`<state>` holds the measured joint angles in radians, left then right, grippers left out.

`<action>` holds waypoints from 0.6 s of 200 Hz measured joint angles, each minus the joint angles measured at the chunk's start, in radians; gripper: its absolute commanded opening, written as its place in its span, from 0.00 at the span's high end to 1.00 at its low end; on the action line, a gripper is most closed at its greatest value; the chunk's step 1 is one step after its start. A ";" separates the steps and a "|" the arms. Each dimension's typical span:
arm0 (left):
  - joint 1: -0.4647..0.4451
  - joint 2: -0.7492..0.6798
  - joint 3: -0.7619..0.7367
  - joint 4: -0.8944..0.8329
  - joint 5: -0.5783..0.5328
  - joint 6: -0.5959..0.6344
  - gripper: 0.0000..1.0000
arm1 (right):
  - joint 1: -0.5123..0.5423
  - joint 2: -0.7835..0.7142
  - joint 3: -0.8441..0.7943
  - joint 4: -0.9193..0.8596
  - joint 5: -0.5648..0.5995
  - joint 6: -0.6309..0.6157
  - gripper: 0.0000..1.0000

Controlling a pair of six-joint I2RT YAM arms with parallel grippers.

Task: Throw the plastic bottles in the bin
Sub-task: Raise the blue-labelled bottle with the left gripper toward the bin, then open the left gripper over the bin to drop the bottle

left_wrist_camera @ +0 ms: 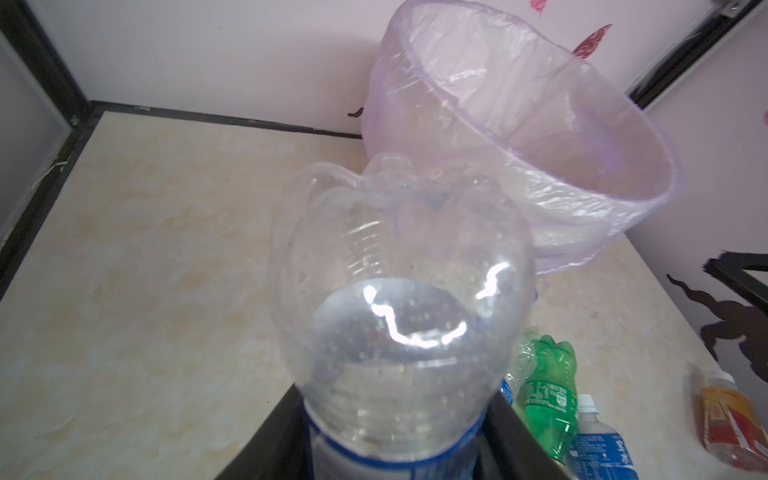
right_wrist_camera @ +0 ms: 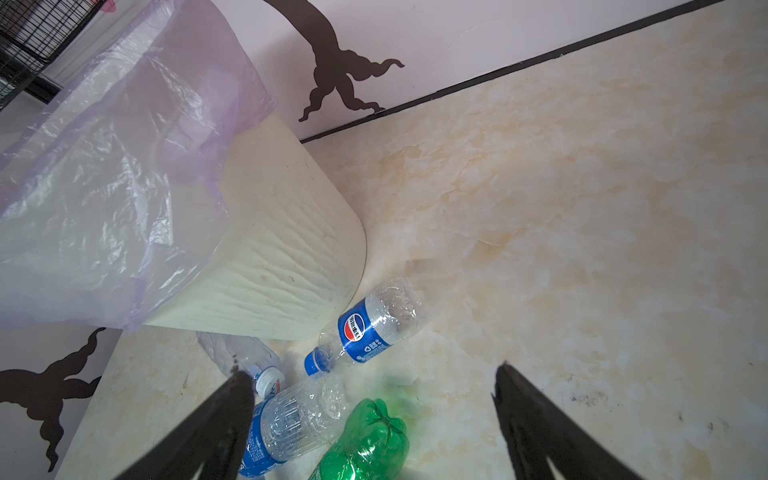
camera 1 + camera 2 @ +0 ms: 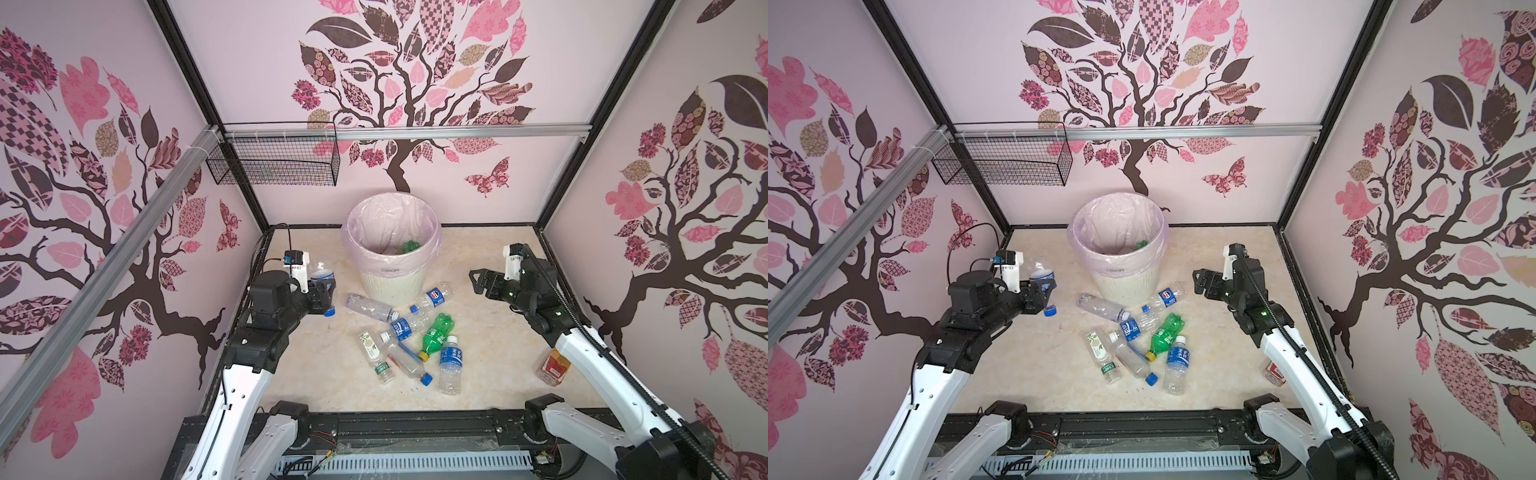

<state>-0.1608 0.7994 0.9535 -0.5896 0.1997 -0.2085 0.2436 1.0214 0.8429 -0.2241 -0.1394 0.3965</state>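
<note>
- The left pincer point(image 3: 323, 293) is closed on a clear blue-labelled bottle point(image 3: 322, 276) that holds its fingers wide apart, gripping it at the label band; the blue cap points down and the lobed base points up.
- In the left wrist view this held bottle point(image 1: 399, 332) fills the middle of the frame, its label sitting between the dark fingers.
- The held bottle is to the left of the bin point(image 3: 390, 286) and apart from it, in both top views.
- The bin stands at the back middle of the marbled surface point(image 3: 490, 345), with its pink liner folded over the rim. A green bottle point(image 3: 409, 246) lies inside it.
- The right pincer point(image 3: 477, 282) hangs to the right of the bin, spread wide and holding nothing.
- A Pepsi bottle point(image 3: 434, 296) lies just beside the bin's base, and a clear white-capped bottle point(image 3: 370, 307) lies near the base on the other side.
- In front of the bin lies a loose cluster: a green yellow-capped bottle point(image 3: 435, 334), a blue-labelled white-capped bottle point(image 3: 451, 365), a clear blue-capped bottle point(image 3: 409, 363) and a bottle with a white and green label point(image 3: 374, 357).
- A squat red-labelled bottle point(image 3: 555, 368) lies well apart at the right edge, partly hidden behind the right arm.
- A black wire basket point(image 3: 274, 166) hangs on the back wall rail.
</note>
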 measured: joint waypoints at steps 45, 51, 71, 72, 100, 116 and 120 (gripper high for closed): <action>0.000 -0.056 0.005 0.031 0.096 0.004 0.46 | 0.000 0.000 0.000 -0.007 -0.014 0.000 0.08; 0.000 -0.063 0.008 0.033 0.103 0.003 0.46 | 0.000 0.000 0.000 -0.009 -0.014 0.000 0.08; 0.000 -0.072 0.031 0.040 0.119 -0.001 0.46 | 0.000 -0.002 0.000 -0.018 -0.014 0.000 0.08; 0.000 -0.072 0.032 0.040 0.120 -0.001 0.46 | 0.000 -0.002 0.000 -0.018 -0.014 0.000 0.08; 0.000 -0.025 0.113 0.070 0.145 -0.013 0.46 | 0.000 -0.014 0.000 -0.026 -0.014 -0.002 0.08; 0.000 0.039 0.180 0.112 0.169 -0.029 0.47 | 0.000 -0.025 0.000 -0.028 -0.014 -0.004 0.07; 0.000 0.064 0.199 0.127 0.177 -0.035 0.47 | 0.000 -0.027 0.000 -0.028 -0.014 -0.004 0.08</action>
<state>-0.1604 0.8635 1.1526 -0.4622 0.3771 -0.2432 0.2436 0.9939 0.8425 -0.2523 -0.1539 0.3927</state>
